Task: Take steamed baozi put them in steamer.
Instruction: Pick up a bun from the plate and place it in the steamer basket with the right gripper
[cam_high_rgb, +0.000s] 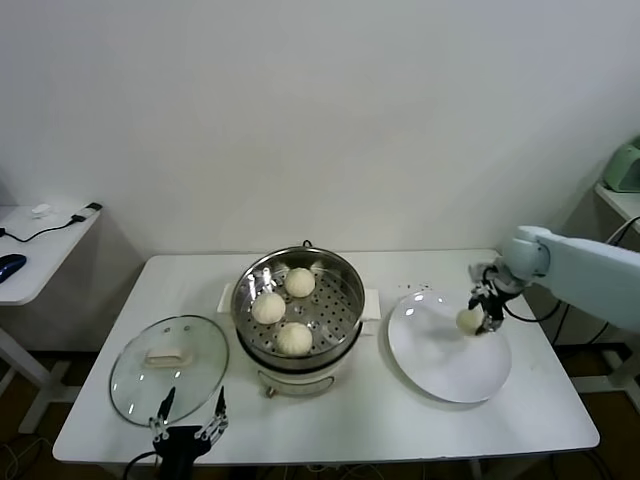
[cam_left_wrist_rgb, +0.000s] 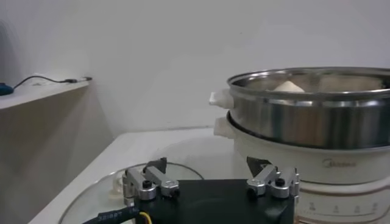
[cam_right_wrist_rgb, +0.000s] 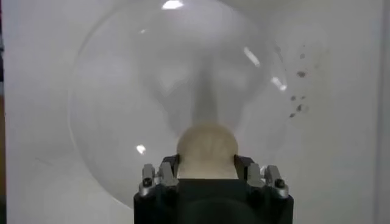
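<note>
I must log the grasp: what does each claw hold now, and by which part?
The right claw grips the last baozi by its two sides, over the white plate. The left claw holds nothing.

right gripper (cam_right_wrist_rgb: 207, 173) | jaws closed on baozi (cam_right_wrist_rgb: 206, 148) | over white plate (cam_right_wrist_rgb: 122, 109)

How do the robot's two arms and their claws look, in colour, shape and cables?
The right arm has a smooth pale blue-white shell with a rounded joint, and black cables loop at its wrist. The right claw and the left claw share one design: a black body with two silver metal finger mounts with black screws and dark tips. A black labelled cable runs beside the left claw.
</note>
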